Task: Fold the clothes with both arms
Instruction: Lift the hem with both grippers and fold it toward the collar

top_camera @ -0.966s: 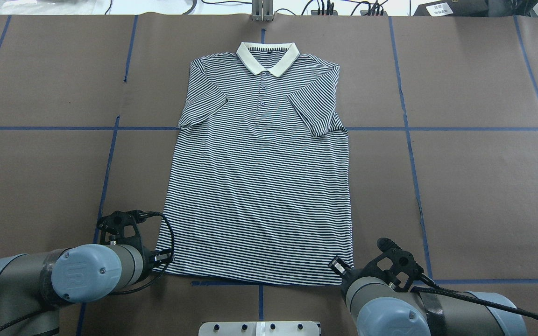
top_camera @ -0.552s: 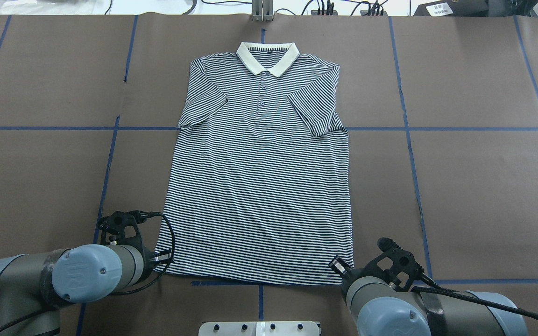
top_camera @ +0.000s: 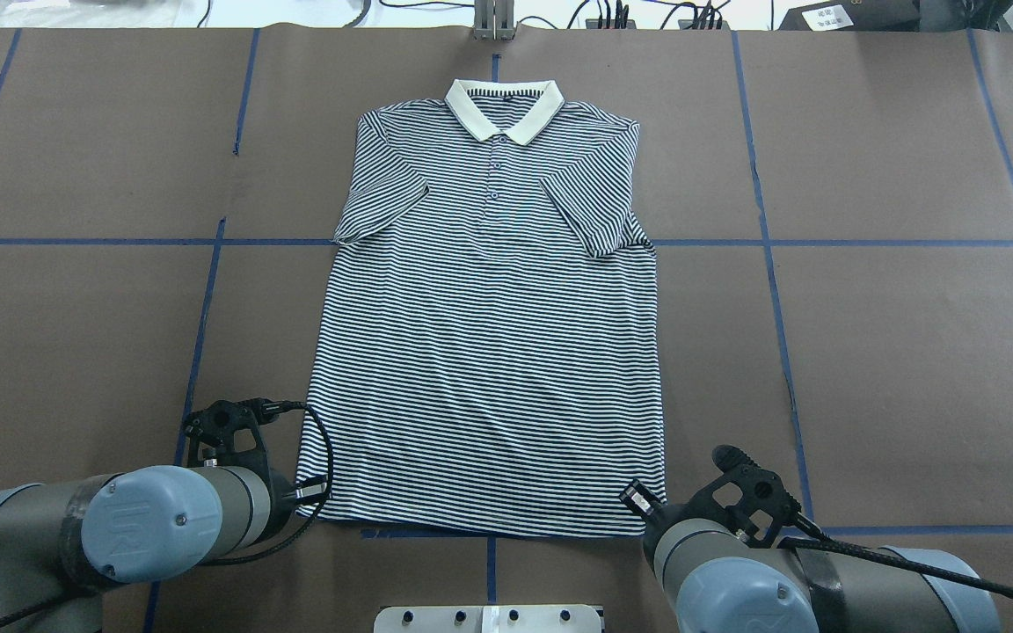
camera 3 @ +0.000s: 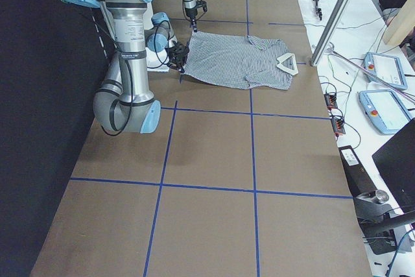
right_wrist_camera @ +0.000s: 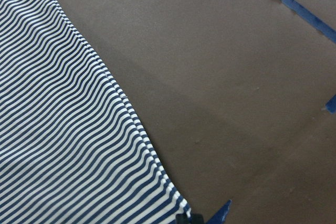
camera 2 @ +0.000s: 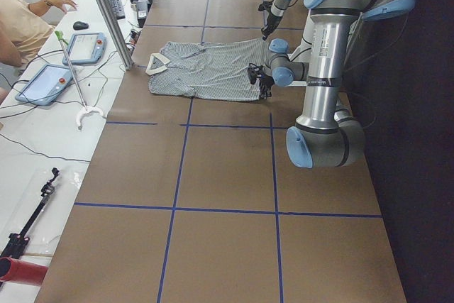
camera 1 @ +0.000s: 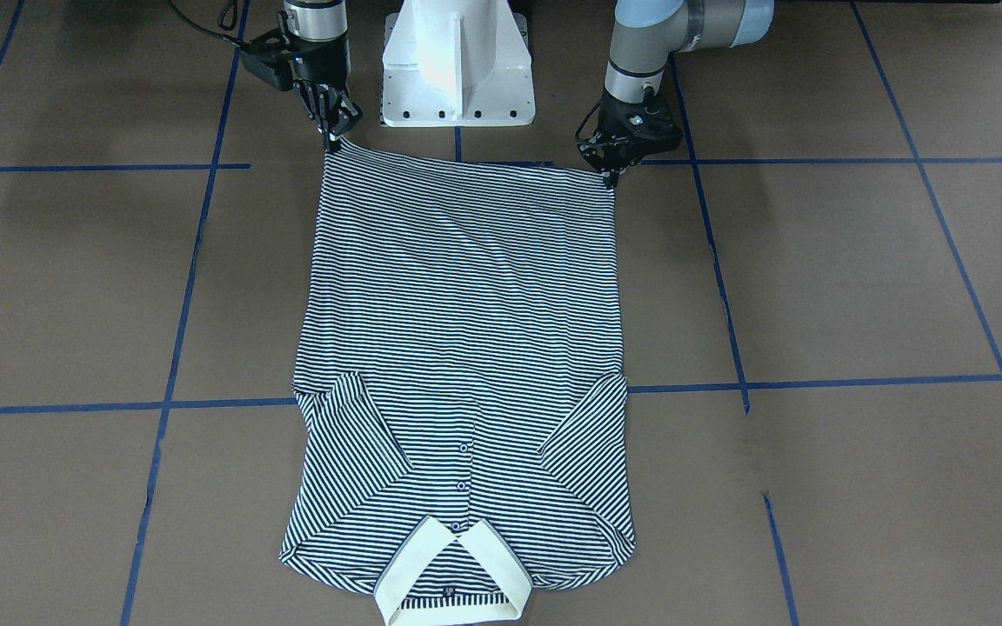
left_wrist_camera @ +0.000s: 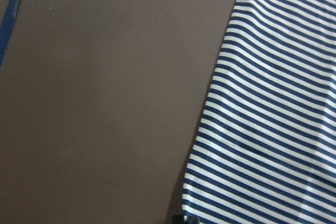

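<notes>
The striped polo shirt [top_camera: 489,352] lies spread flat, front up, on the brown table [camera 1: 858,278], straight out from the white pedestal base [camera 1: 457,52]. Its hem is the edge nearest the base, and its cream collar [camera 1: 449,582] is the end farthest from it. Both short sleeves are folded inward over the chest. The left gripper [camera 1: 612,176] sits just out from the base on the robot's left, its fingers pressed together on that hem corner. The right gripper [camera 1: 332,139] sits just out from the base on the other side, its fingers pinching the opposite hem corner. Both wrist views show striped cloth ending at a dark fingertip.
</notes>
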`<control>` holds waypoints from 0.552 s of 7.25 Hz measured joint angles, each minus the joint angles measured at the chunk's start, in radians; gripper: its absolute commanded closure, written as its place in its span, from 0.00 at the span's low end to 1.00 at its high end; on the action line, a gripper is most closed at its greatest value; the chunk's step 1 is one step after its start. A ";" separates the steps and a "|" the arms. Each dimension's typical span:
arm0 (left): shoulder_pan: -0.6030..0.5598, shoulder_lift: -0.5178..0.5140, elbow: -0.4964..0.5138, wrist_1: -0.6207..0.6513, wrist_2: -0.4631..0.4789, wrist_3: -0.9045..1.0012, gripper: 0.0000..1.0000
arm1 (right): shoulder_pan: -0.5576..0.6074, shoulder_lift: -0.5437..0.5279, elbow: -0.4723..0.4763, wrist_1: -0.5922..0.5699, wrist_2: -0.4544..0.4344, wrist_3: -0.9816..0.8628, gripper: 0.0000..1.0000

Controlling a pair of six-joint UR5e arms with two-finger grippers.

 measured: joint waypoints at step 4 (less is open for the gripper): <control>0.086 0.000 -0.200 0.077 -0.015 -0.162 1.00 | -0.023 -0.104 0.179 -0.001 -0.005 -0.006 1.00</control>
